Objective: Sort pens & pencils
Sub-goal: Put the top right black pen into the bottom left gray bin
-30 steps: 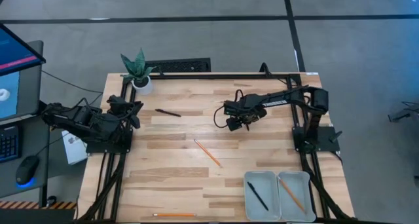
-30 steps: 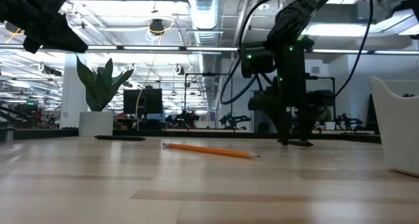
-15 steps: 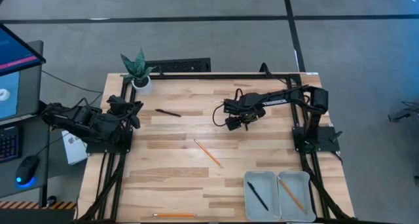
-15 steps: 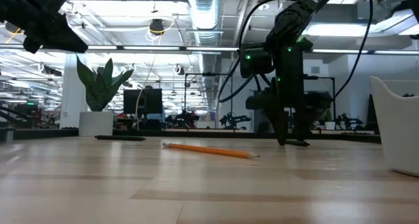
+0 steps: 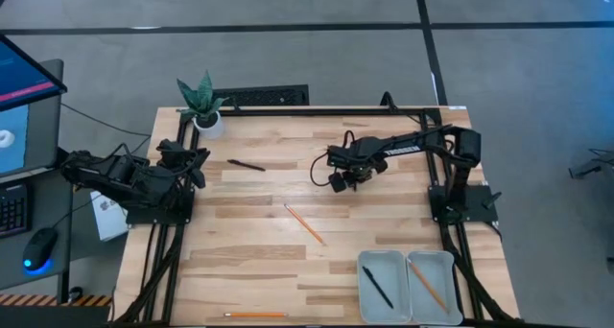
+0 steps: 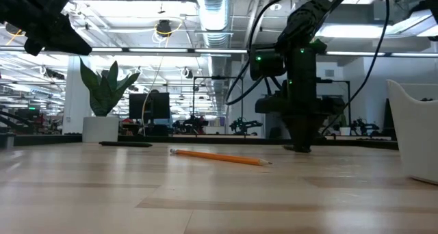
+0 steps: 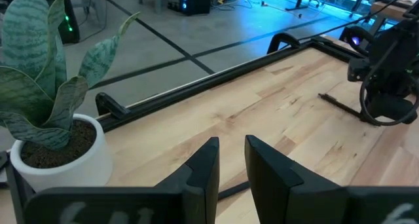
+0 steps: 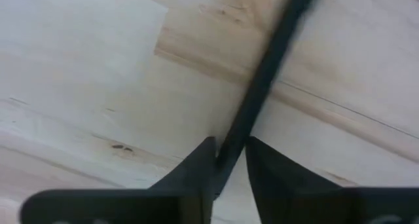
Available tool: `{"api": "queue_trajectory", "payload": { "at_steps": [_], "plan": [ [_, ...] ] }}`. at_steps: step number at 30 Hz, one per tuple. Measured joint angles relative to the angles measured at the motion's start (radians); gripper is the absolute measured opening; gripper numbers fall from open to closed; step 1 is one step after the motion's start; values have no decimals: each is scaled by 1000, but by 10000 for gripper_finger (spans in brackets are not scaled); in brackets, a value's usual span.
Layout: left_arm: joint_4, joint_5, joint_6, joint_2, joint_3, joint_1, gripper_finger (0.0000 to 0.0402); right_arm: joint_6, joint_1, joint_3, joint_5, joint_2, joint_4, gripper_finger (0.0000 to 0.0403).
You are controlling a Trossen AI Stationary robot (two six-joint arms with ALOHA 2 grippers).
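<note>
The step in hand was the pick-up of a black pen (image 8: 262, 86) lying on the counter (image 5: 249, 261) toward its far edge, right of middle. The right pincer (image 5: 343, 180) stood low over it with its two fingers (image 8: 196, 165) drawn in against the pen's sides; by the right wrist view the grasp looked made or all but made, with the pen not yet lifted off the wood. The left pincer (image 7: 230, 165) waited by the left edge, near the potted plant (image 5: 201, 103), fingers a narrow gap apart and holding nothing.

A second pen (image 5: 247, 165) lay near the far edge, left of middle; one pencil (image 5: 304, 224) lay at the middle of the counter, and another pencil (image 5: 254, 315) along the near edge. In the near right corner stood two trays (image 5: 408, 261), the left with a pen (image 5: 377, 288) in it, the right with a pencil (image 5: 427, 285).

The next move probably called for a straight lift, a carry to the near right corner, and a release over the left tray
</note>
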Motion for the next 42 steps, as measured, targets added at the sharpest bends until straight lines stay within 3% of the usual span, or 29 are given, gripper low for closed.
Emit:
{"api": "queue_trajectory", "payload": {
  "at_steps": [8,33,42],
  "plan": [
    [0,0,0,0,0,0,64,-9,2,0,4,0,-8,56],
    [0,0,0,0,0,0,64,-11,2,1,3,0,-9,61],
    [0,0,0,0,0,0,64,-54,30,93,-19,2,-45,61]
  ]
}}
